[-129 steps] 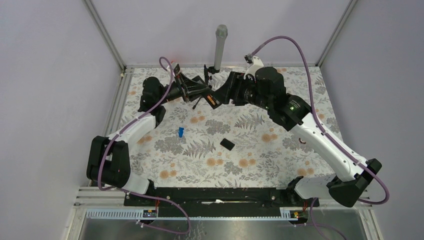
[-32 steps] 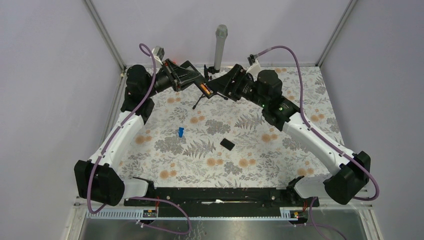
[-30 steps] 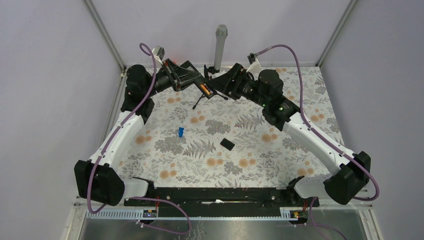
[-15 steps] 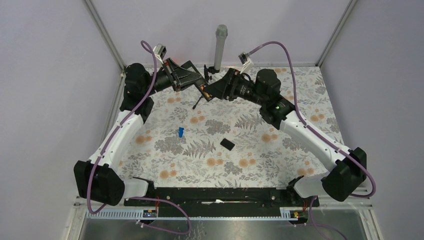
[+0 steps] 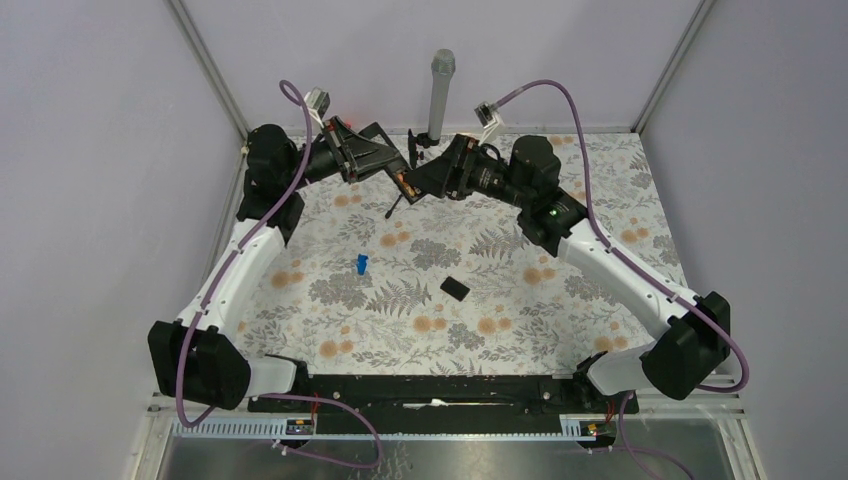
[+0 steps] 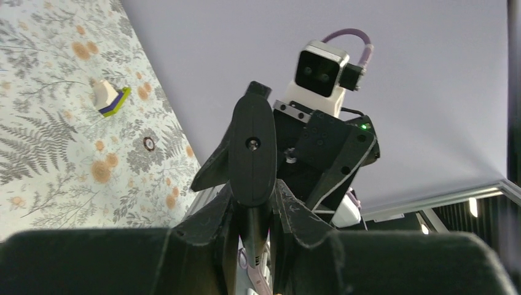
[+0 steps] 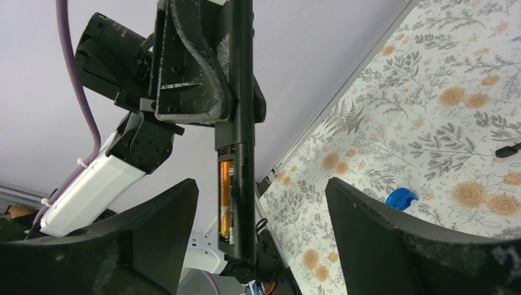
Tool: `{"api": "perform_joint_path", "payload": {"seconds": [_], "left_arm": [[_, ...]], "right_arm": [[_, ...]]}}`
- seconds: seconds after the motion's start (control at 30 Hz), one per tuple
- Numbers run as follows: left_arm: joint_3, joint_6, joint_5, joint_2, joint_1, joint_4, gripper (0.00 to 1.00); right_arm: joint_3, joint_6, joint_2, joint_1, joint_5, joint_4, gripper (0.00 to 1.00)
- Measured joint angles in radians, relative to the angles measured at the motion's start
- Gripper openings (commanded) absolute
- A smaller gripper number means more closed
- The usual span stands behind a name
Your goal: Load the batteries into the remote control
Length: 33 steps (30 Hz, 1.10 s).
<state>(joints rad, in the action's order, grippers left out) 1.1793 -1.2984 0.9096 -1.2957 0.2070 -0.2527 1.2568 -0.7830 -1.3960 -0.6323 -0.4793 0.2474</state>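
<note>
Right claw [image 7: 261, 184] neared slim black remote control [image 7: 241, 123].

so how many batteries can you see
2: two orange batteries in the open compartment of the remote control held by the left pincer.

The overhead camera hangs high at the near edge, looking down over the whole table [image 5: 480, 330]. The left wrist camera looks up close past the left gripper [image 6: 253, 193] at the right arm [image 6: 325, 147]. The right wrist camera faces back, close on the remote control [image 7: 241, 132], which both wrist views share.
</note>
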Motion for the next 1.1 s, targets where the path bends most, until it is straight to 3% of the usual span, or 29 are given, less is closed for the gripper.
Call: {"api": "perform_joint_path", "payload": {"seconds": [0.23,0.43,0.6,0.8,1.1], "left_arm": [[0.027,0.176,-0.045,0.000,-0.049,0.198,0.00],[0.085,0.467,-0.277,0.002,-0.080,0.542,0.00],[0.088,0.620,-0.472,0.021,-0.095,0.716,0.00],[0.088,0.672,-0.573,0.044,-0.134,0.782,0.00],[0.088,0.677,-0.582,0.050,-0.172,0.786,0.00]], "right_arm": [[-0.021,0.087,0.056,0.020,0.040,-0.048,0.89],[-0.095,0.352,0.107,0.025,0.134,-0.242,0.88],[-0.202,0.565,0.014,-0.039,0.258,-0.415,0.91],[-0.240,0.733,-0.151,-0.099,0.339,-0.570,0.86],[-0.225,0.971,-0.286,-0.121,0.410,-0.674,0.81]]}}
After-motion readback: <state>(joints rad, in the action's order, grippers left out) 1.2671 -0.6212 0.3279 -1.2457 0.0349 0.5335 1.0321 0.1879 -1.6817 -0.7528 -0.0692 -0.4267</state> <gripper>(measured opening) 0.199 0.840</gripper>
